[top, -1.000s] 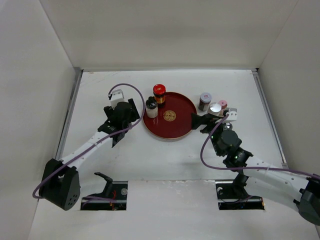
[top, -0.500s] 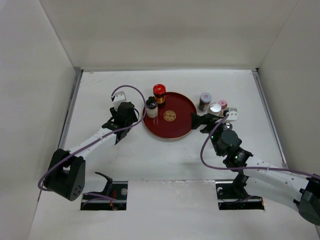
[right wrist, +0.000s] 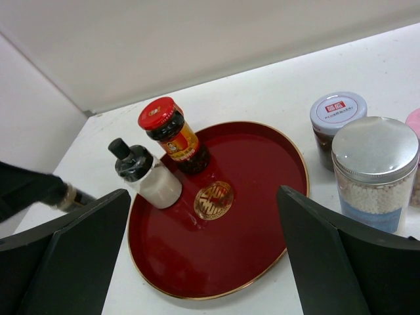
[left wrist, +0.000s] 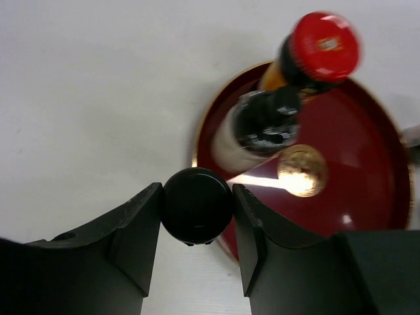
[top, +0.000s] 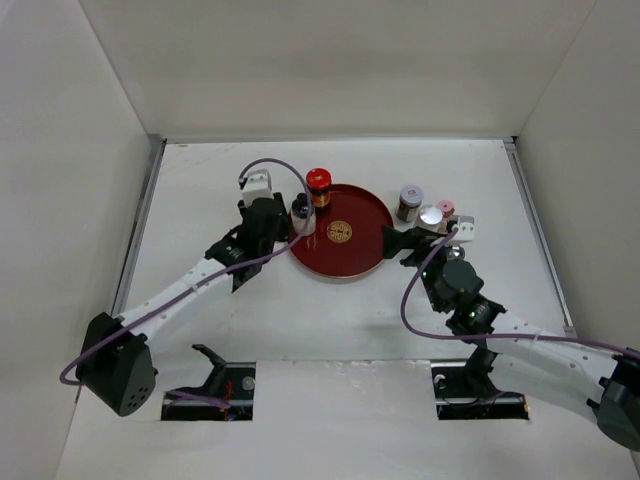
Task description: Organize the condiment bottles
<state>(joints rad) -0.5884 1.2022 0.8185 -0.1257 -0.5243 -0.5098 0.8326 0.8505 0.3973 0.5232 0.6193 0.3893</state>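
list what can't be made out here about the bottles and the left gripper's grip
- Body under the black round cap held in the left gripper: in the left wrist view the cap itself covers it.
- Pink-lidded jar: in the right wrist view it is cut off by the right edge and partly behind the silver-lidded jar.
- Print on the red-lidded jar: blurred in the left wrist view, too small from above.
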